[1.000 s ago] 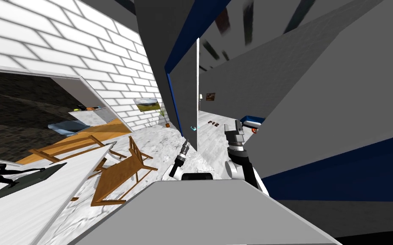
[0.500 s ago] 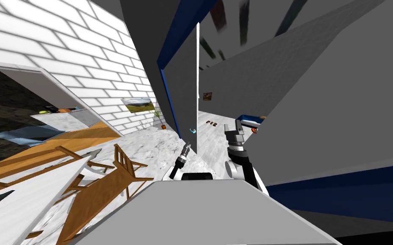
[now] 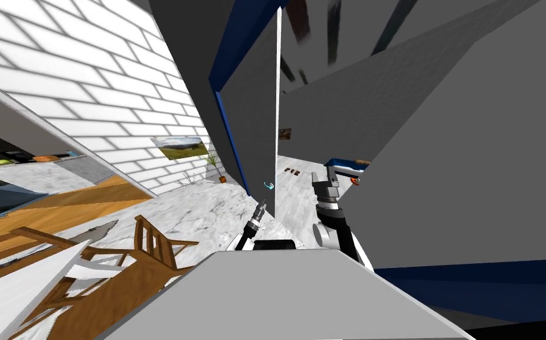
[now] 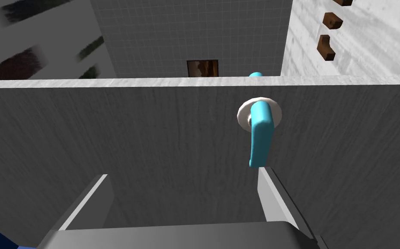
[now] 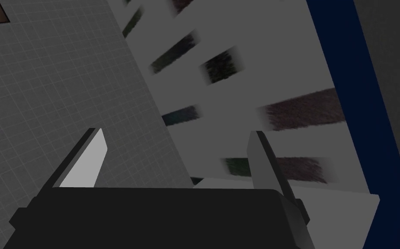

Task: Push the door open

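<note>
The left gripper (image 4: 181, 173) is held with jaws spread close before the grey door (image 4: 129, 138), just beside its blue handle (image 4: 261, 134), judged ready for pushing. The right gripper (image 5: 175, 134) is kept spread, well clear. Against the earlier frame, the whole head view is shifted: camera movement is inferred

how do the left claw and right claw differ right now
The left claw faces the grey door up close, one finger near the tip of its blue handle; the right claw is apart from the door. The left claw reaches forward; the right claw points upward. Both are open.
</note>
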